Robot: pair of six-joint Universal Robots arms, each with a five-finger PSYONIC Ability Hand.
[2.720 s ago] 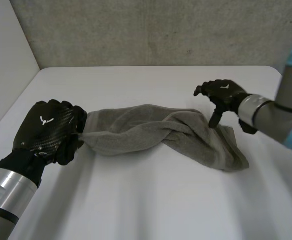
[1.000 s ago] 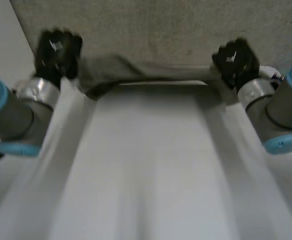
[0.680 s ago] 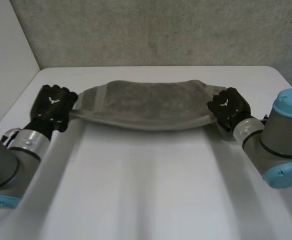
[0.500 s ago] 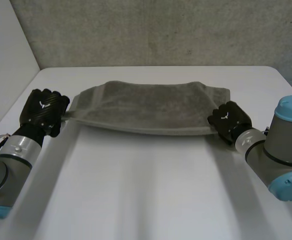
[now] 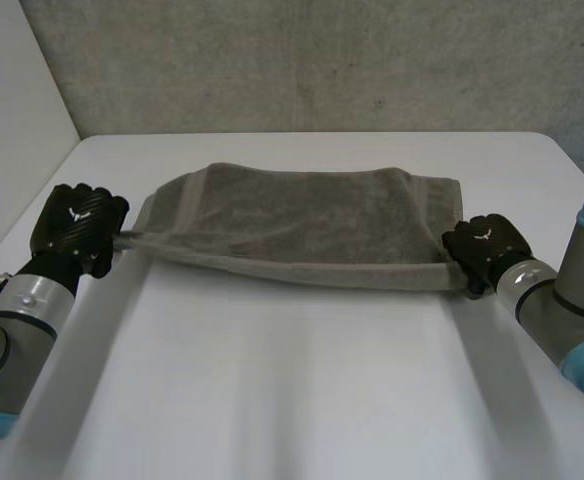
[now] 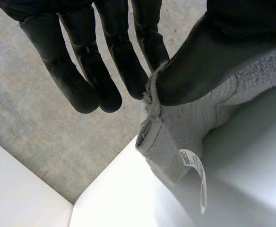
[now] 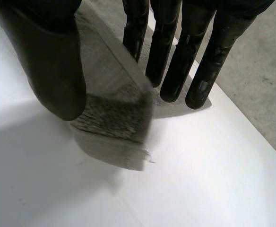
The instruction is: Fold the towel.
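A grey towel (image 5: 302,225) lies spread across the far half of the white table (image 5: 292,400), its near left corner held up, its long side running left to right. My left hand (image 5: 72,225) is at the towel's near left corner. In the left wrist view its thumb (image 6: 209,56) pinches that corner (image 6: 176,146) against a finger, and a white label (image 6: 197,170) hangs below. My right hand (image 5: 487,245) is at the near right corner. In the right wrist view its thumb (image 7: 48,61) and straight fingers (image 7: 176,61) stand apart, with the towel corner (image 7: 114,127) loose between them.
A grey concrete wall (image 5: 322,60) rises behind the table's far edge. A pale side wall (image 5: 12,100) stands at the left. Bare tabletop stretches from the towel's near edge toward me, between the two arms.
Both hands brought the stretched towel down from the air onto the table and drew it toward me. The right hand's fingers have spread off its corner; the left keeps its pinch.
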